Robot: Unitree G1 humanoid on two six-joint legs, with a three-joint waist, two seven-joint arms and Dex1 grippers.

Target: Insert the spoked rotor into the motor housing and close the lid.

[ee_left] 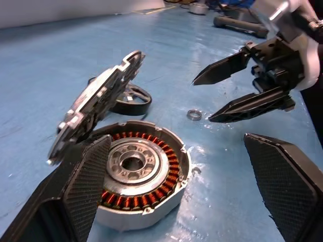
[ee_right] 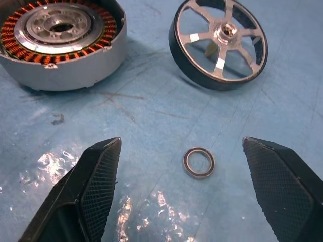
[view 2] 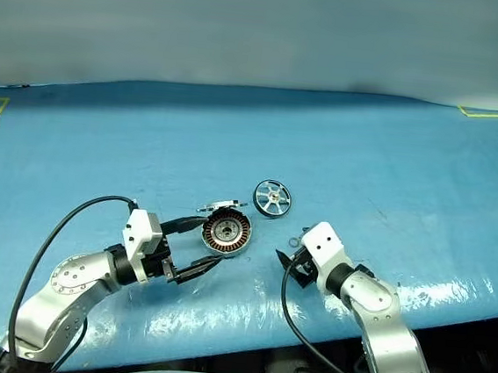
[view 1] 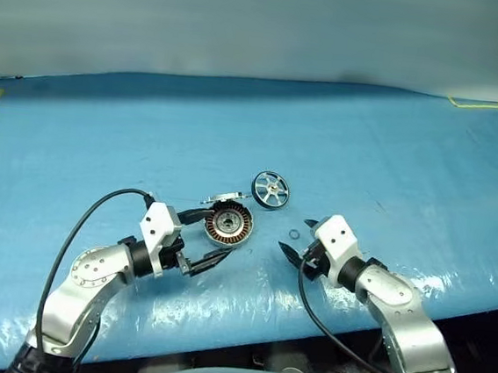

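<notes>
Blue sheet [view 1: 392, 165] around motor housing [view 1: 228, 224]

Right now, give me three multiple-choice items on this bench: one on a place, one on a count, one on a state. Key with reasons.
1. Where does the small metal ring lie?
A. inside the round copper-wound motor housing
B. on the blue table cover, ahead of the right gripper
C. on the black spoked rotor

2. How many silver spokes does the rotor have?
A. three
B. six
C. eight

3. How is the thin silver scalloped lid?
A. raised open above the housing
B. shut flat on the housing
C. held in the left gripper

Key: 1 B, the ring shows between the right gripper's open fingers, on the cover. 2 B, the right wrist view shows six spokes. 3 A, the lid stands tilted up with the windings exposed.
</notes>
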